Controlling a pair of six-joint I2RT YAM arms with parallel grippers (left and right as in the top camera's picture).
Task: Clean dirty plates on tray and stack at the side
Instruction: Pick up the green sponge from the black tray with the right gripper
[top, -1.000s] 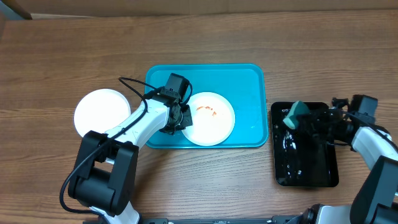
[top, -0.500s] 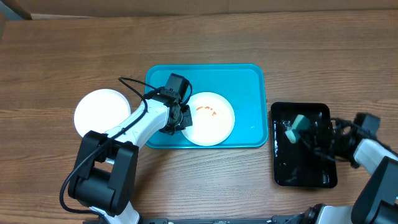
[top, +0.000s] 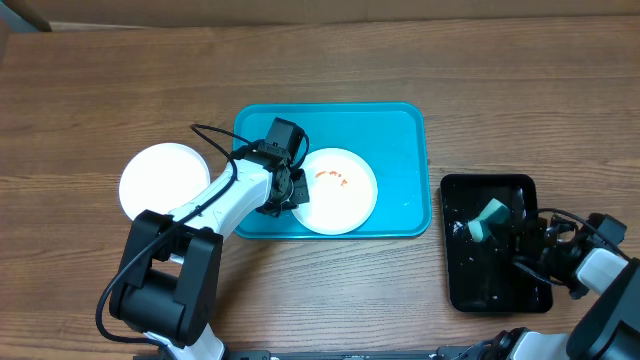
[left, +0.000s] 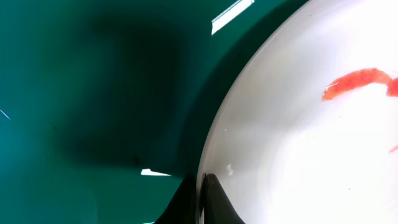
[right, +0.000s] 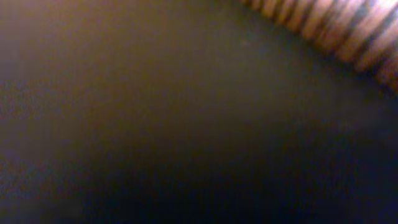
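Observation:
A white plate (top: 345, 195) with orange-red smears lies in the turquoise tray (top: 400, 135). My left gripper (top: 291, 192) is shut on that plate's left rim. In the left wrist view its fingertips (left: 202, 198) pinch the rim of the plate (left: 298, 155) over the tray floor (left: 93, 93). A clean white plate (top: 160, 180) sits on the table left of the tray. No pale yellow-green plate shows. My right gripper (top: 512, 236) is low over the black tray (top: 495, 290) and holds a teal sponge (top: 489, 218). The right wrist view is dark and blurred.
The black tray stands right of the turquoise tray, near the table's front right, with wet glints inside. The left arm's cable loops over the turquoise tray's left rim (top: 238, 150). Bare wood lies behind both trays.
My right gripper has moved toward the front of the table with the sponge. The black tray has shifted a little to the right and front. The left arm and both plates have not moved.

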